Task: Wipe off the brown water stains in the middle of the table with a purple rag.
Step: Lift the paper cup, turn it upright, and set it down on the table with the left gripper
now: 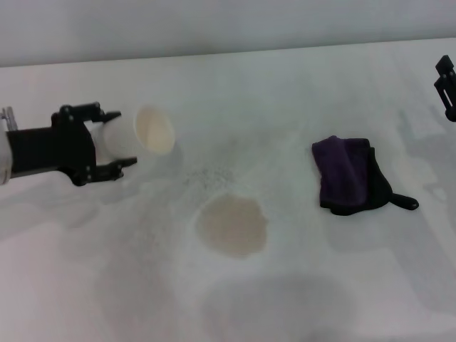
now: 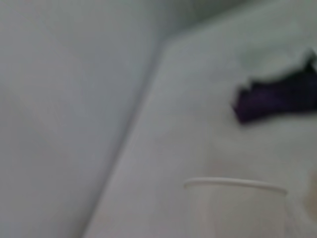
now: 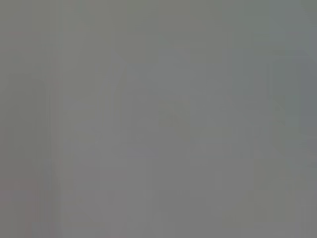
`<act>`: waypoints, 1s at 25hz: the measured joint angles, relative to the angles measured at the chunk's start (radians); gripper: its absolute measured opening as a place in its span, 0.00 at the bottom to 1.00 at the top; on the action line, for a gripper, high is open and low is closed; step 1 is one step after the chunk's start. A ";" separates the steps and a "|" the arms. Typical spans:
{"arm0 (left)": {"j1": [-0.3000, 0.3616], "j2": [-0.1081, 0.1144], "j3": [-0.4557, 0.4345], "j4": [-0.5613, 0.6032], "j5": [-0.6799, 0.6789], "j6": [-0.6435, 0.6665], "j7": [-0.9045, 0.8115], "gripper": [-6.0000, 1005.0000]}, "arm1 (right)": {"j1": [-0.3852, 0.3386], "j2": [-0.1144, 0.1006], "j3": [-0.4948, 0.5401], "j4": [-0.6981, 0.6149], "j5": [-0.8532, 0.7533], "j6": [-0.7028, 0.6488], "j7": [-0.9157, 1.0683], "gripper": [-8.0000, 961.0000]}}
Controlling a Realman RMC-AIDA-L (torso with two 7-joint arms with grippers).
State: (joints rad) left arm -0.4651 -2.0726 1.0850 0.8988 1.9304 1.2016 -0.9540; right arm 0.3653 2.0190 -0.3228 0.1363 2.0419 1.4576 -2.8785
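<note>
At the left of the scene, the left gripper (image 1: 114, 151) hangs above the table (image 1: 285, 92), its black fingers clamped around a white paper cup (image 1: 146, 131) that lies tipped on its side, mouth turned toward the middle of the table. Nothing shows inside the cup from the head view, so it looks emptied. In the left wrist view the cup's rim (image 2: 235, 184) sits close in front of the camera.

Just right of and nearer than the cup's mouth, the brown water stains (image 1: 232, 226) form one roundish tan puddle in the middle of the table, whole and unsmeared. Well to its right lies the purple rag (image 1: 347, 174), folded, its black underside and short tab showing, touched by neither arm; the left wrist view catches it (image 2: 275, 99) as a dark patch farther off.

At the far right edge only a black sliver of the right gripper (image 1: 446, 84) shows, raised and away from the rag; whether its fingers are spread I cannot tell.

By my judgement the wiping has not begun: the rag is still to be picked up and the stain still to be cleared.
</note>
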 joint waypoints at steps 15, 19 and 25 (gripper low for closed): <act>0.228 -0.007 0.027 -0.215 -0.662 0.115 0.109 0.73 | -0.003 -0.003 -0.086 -0.059 0.000 -0.035 0.003 0.68; 0.241 -0.007 0.027 -0.292 -0.728 0.152 0.161 0.74 | -0.017 -0.004 -0.141 -0.062 0.000 -0.042 0.002 0.68; 0.256 -0.005 0.015 -0.568 -0.841 0.186 0.368 0.74 | -0.042 -0.007 -0.204 -0.075 0.000 -0.037 -0.001 0.68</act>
State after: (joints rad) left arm -0.2092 -2.0776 1.0999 0.3304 1.0891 1.3878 -0.5860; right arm 0.3228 2.0116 -0.5265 0.0608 2.0417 1.4208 -2.8791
